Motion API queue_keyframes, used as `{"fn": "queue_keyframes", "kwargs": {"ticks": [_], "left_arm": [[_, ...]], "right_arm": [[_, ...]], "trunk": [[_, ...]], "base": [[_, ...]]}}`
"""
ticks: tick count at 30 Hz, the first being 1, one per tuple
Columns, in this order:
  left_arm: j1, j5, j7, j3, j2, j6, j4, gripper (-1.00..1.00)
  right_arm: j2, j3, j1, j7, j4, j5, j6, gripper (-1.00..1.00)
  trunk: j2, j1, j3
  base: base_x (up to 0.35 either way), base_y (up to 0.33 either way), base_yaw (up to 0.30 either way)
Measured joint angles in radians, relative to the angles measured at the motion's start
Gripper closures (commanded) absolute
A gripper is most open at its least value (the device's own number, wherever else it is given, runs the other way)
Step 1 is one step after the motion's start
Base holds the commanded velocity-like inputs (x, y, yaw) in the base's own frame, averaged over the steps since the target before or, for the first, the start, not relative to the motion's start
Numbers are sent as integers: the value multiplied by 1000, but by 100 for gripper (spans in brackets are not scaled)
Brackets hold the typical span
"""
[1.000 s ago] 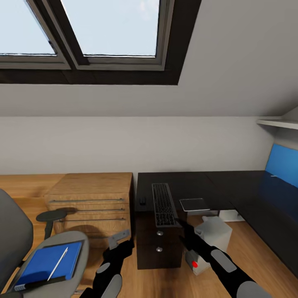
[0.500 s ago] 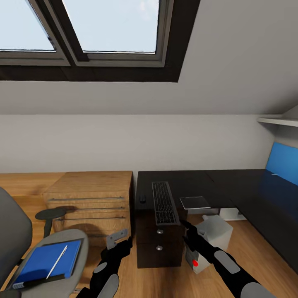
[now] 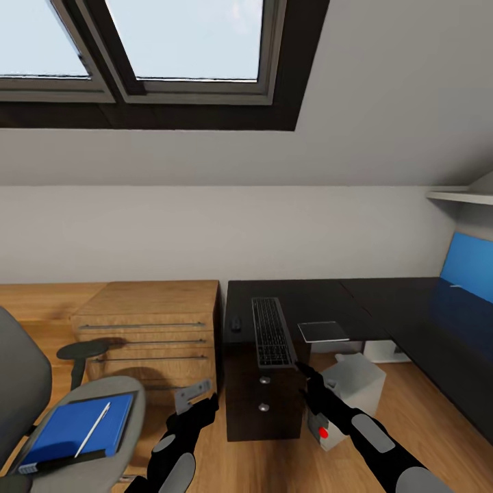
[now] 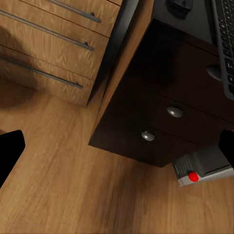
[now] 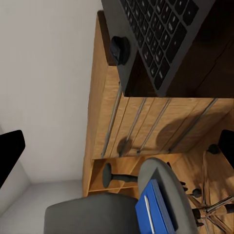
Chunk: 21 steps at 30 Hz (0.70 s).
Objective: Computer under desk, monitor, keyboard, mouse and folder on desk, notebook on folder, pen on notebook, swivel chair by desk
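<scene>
Over the last second I held both arms raised ahead of the trunk while the whole head view slid slightly, so the camera moved, not the furniture. The left gripper (image 3: pixel 198 404) was released and empty, fingers apart; so was the right gripper (image 3: pixel 306 378). Just beyond the right gripper lay the keyboard (image 3: pixel 271 331) on the dark desk (image 3: pixel 322 301), with the mouse (image 3: pixel 236 324) beside it on the side toward the left gripper. Under the desk, beside the right gripper, stood the computer (image 3: pixel 346 400). Well off to the outer side of the left gripper, the swivel chair (image 3: pixel 103 452) carried the blue notebook (image 3: pixel 79 428), with the pen (image 3: pixel 92 429) lying on it. I judged the chair's load untouched.
</scene>
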Motion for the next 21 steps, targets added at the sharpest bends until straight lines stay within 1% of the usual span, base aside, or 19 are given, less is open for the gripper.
{"fn": "queue_keyframes", "kwargs": {"ticks": [2,9,16,18,20,21], "left_arm": [[0,1,0,-1,0,2,0,-100],[0,2,0,-2,-1,2,0,-100],[0,3,0,-3,-3,2,0,-100],[0,2,0,-3,-3,2,0,-100],[0,2,0,-4,-3,3,0,-100],[0,2,0,-4,-3,3,0,-100]], "right_arm": [[15,0,0,-5,-2,1,12,-100],[19,-2,0,-4,-2,3,86,-100],[20,1,0,-6,-3,5,90,-100],[20,2,0,-6,-3,16,90,-100],[19,-1,0,2,-5,50,86,-100],[19,-1,0,4,-6,53,86,-100]], "trunk": [[-14,8,-6],[-63,34,-28],[-112,61,-50],[-126,69,-56],[-140,77,-63],[-147,81,-66]], "base": [[0,0,0],[0,0,0],[0,0,0],[0,0,0],[0,0,0],[0,0,0]]}}
